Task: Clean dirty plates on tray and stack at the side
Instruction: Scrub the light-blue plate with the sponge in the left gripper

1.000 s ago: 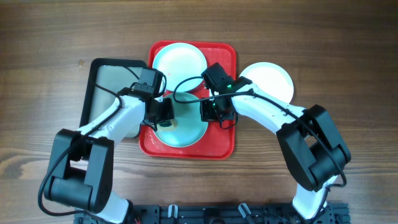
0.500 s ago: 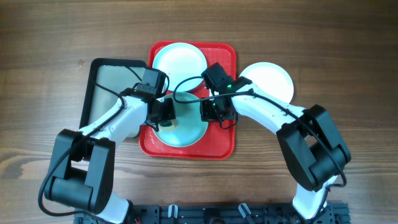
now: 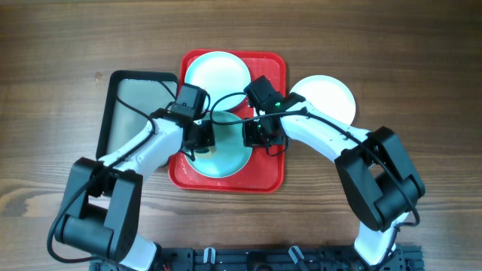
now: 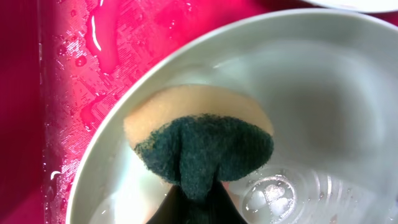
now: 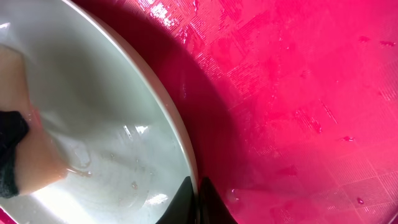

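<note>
A pale turquoise plate [image 3: 226,154] lies on the front half of the red tray [image 3: 267,177]. My left gripper [image 3: 202,138] is shut on a yellow and green sponge [image 4: 199,140] and presses it on the plate's wet inside [image 4: 323,112]. My right gripper [image 3: 254,135] is shut on the plate's right rim [image 5: 180,134], one finger inside and one outside. A white plate [image 3: 217,73] lies at the back of the tray. Another white plate [image 3: 325,96] lies on the table right of the tray.
A dark metal tray [image 3: 135,105] stands left of the red tray, under my left arm. The red tray's floor is wet [image 5: 298,93]. Bare wooden table [image 3: 422,68] surrounds everything.
My left gripper has held the sponge in place on the turquoise plate. The right gripper and the plates have not moved.
</note>
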